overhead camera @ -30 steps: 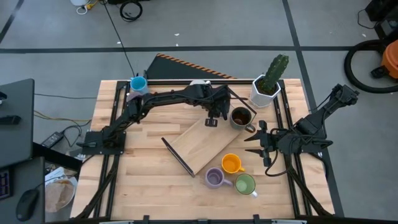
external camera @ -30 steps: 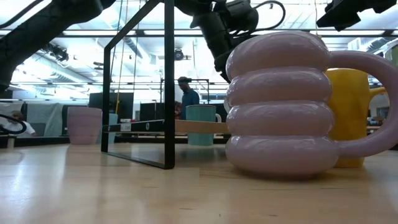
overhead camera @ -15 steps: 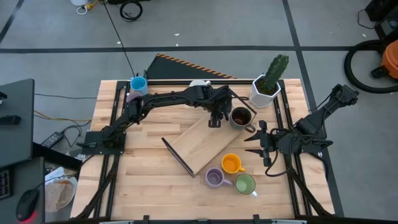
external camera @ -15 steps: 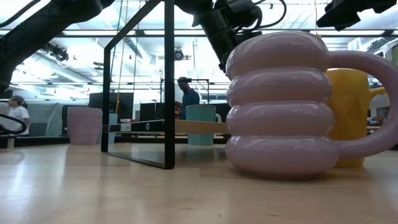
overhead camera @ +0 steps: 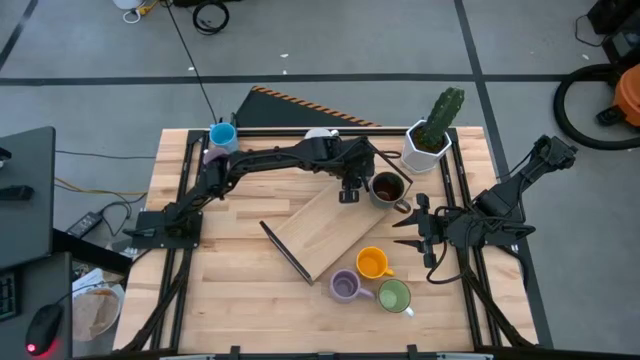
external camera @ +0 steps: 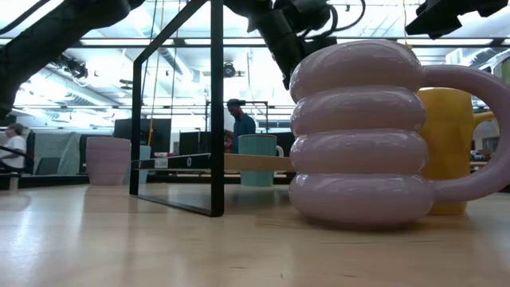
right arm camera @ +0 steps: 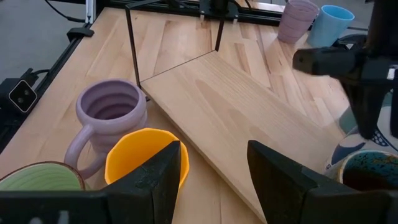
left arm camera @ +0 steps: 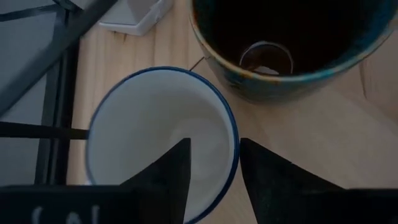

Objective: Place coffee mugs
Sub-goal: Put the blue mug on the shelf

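My left gripper (overhead camera: 348, 189) reaches to the far middle of the table and is part open over a white mug with a blue rim (left arm camera: 155, 137), right beside the dark brown mug (overhead camera: 388, 188). The gripper hides the white mug in the high view. My right gripper (overhead camera: 408, 232) waits open near the table's right side, level, pointing left. The orange mug (overhead camera: 372, 263), ribbed purple mug (overhead camera: 345, 286) and green mug (overhead camera: 393, 296) stand together on their bases near the front. The blue mug (overhead camera: 222, 135) and a lavender mug (overhead camera: 212, 153) stand at the far left. My left gripper straddles the white mug's wall at the rim (left arm camera: 235, 134). One finger (left arm camera: 177, 168) is inside the mug and one finger (left arm camera: 261, 171) outside, coming from above. The mug (right arm camera: 347, 151) is upright; I cannot tell whether its base is on the wood.
A wooden board with a black metal frame (overhead camera: 322, 228) lies slanted across the table's middle. A white faceted pot with a cactus (overhead camera: 428, 140) stands at the far right, close behind the brown mug. Bare wood shows on the table's left half.
My left gripper has barely moved but has opened a little wider, staying over the white mug. My right arm has kept still.
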